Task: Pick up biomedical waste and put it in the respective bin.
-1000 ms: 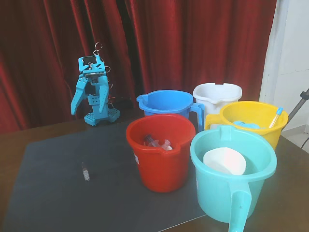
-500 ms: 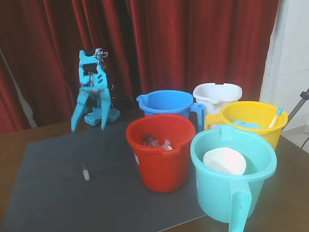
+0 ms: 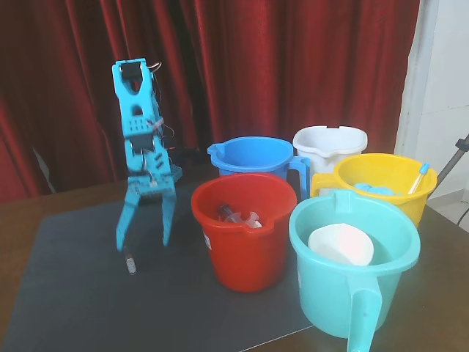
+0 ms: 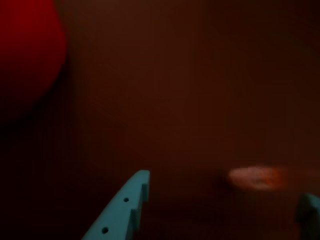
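Fixed view, left to right. Dark mat [image 3: 73, 308] covers the near table. Blue arm [image 3: 139, 132] stands tall at the left, reaching down and forward. Gripper [image 3: 143, 244] points at the mat with its two fingers spread wide apart and nothing between them. Vial [image 3: 130, 262] stands upright on the mat, just below the left fingertip as this view shows it; it looks near or touching, but contact cannot be judged from here.

Right of the arm: red bucket [image 3: 245, 229] nearest, holding a few clear items at the bottom. Blue bucket [image 3: 253, 155] behind it. Teal bucket [image 3: 352, 268] at the front right with a white object inside. White bucket [image 3: 330, 147] and yellow bucket [image 3: 385, 183] at the back right, the yellow one with a slim blue-tipped item leaning on its rim.

Wrist view: dim and blurred. One blue finger [image 4: 122, 212] enters from the bottom, the tip of the other sits at the right edge. A pale smear [image 4: 252, 176] lies between them, nearer the right one; probably the vial.

Judged step: approach to the pick, not yet grasped. Next move calls for centring the open fingers over the vial, lowering to the mat and closing. Risk: the vial is slim and could tip over or be nudged by a fingertip. Which bucket is its proper one cannot be told.
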{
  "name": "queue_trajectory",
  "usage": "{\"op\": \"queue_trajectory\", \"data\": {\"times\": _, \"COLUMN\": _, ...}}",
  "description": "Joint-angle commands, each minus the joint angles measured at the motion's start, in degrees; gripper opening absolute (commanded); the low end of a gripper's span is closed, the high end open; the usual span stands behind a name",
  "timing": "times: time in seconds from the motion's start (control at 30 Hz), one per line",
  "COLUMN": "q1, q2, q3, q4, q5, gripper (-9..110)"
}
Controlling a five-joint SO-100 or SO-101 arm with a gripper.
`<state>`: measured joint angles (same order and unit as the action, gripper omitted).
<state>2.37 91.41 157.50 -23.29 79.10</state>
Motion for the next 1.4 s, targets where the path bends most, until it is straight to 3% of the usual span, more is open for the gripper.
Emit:
{"op": "queue_trajectory", "data": {"times": 0.0, "q1": -0.4, "q2": -6.6, "q3": -2.9, "q4": -6.7, "q5": -0.4, "gripper": 31}}
{"op": "queue_trajectory", "data": {"times": 0.23, "q1": 3.6, "q2": -15.6, "q3": -3.6, "q4": -15.1, "q5": 0.3, "gripper": 31}}
{"op": "queue_trajectory", "data": {"times": 0.7, "q1": 9.7, "q2": -16.7, "q3": -5.1, "q4": -15.6, "q5": 0.7, "gripper": 30}}
{"op": "queue_trajectory", "data": {"times": 1.37, "q1": 8.8, "q2": -17.0, "q3": -8.1, "q4": -14.9, "q5": 4.1, "gripper": 30}}
